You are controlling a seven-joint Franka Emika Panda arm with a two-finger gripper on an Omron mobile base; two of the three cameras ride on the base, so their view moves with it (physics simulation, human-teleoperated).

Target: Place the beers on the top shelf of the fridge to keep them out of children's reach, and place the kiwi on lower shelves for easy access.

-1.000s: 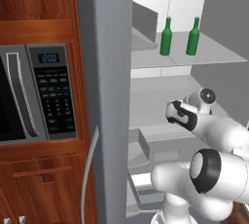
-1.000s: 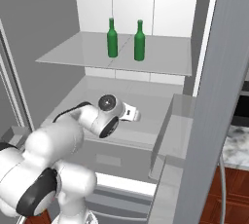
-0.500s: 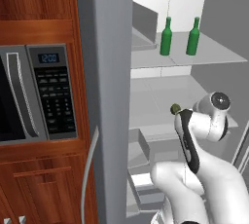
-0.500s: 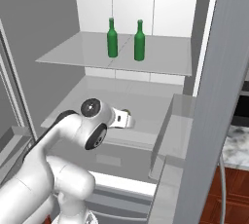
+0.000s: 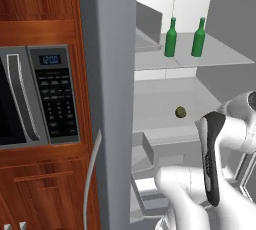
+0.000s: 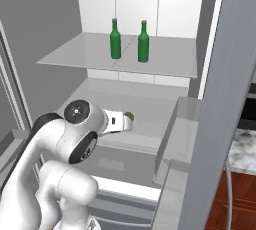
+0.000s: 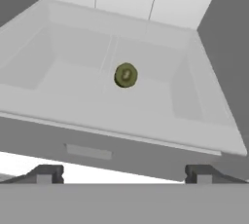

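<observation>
Glossy green glass beers (image 5: pixel 171 37)

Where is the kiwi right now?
The kiwi lies on the fridge shelf below the two green bottles, beyond the open hand.

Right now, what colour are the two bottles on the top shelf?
Both beers are green glass, standing on the pale grey top shelf; clearest in the right base view.
</observation>
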